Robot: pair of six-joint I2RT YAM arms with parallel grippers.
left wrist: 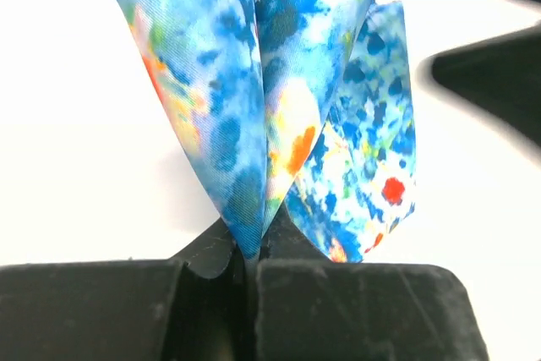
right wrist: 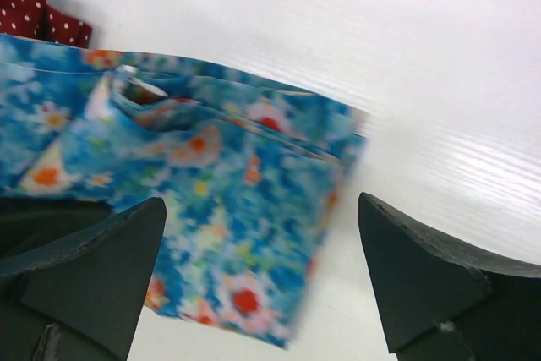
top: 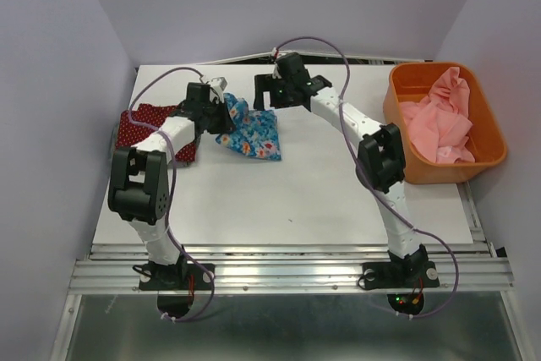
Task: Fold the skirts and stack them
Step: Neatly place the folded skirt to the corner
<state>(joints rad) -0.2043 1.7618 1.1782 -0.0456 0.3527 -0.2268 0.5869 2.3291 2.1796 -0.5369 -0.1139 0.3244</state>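
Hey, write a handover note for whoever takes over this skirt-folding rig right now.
Grippers: the left gripper is shut on an edge of the blue floral skirt; the right gripper is open above it.
Things: the dark red dotted skirt lies at far left; a pink cloth sits in the orange bin.
Done: the red one is folded and starts the stack.
Left: stack the blue one on the red.

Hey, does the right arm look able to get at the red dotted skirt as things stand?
Probably not easily. The red skirt lies far left, partly under the left arm, with the blue skirt between it and the open right claw.
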